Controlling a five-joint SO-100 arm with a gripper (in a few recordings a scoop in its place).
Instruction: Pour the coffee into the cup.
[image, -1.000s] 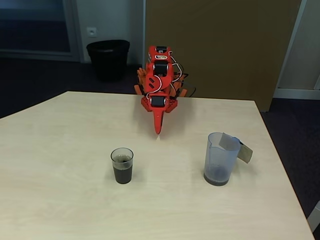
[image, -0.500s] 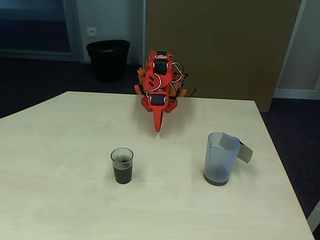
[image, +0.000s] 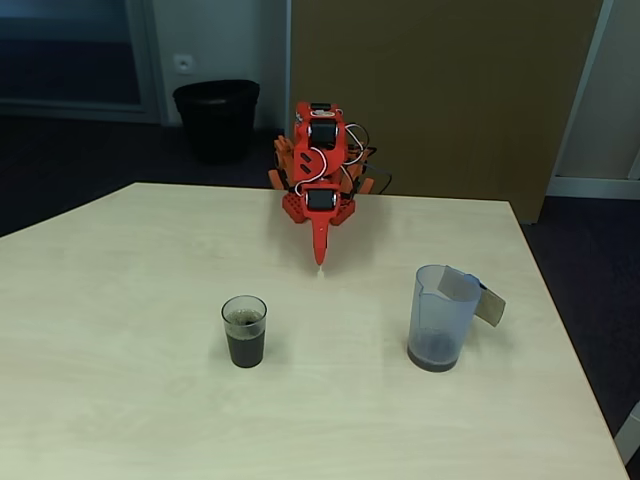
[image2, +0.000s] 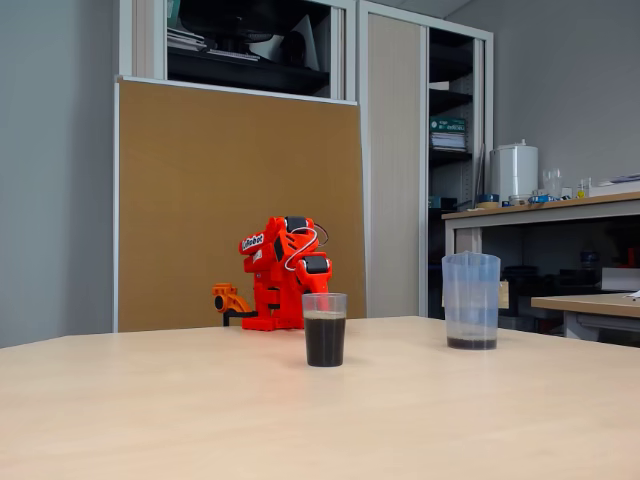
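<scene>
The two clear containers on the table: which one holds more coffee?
The small cup, filled over halfway; the taller jug holds only a thin dark layer at its bottom.

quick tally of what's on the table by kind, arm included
Cups: 1, the small clear cup about three-quarters full of dark coffee
Jugs: 1, the translucent jug with only a dark residue at its bottom
Robot arms: 1, the red arm folded at the table's far edge, its gripper pointing down
Total: 3
</scene>
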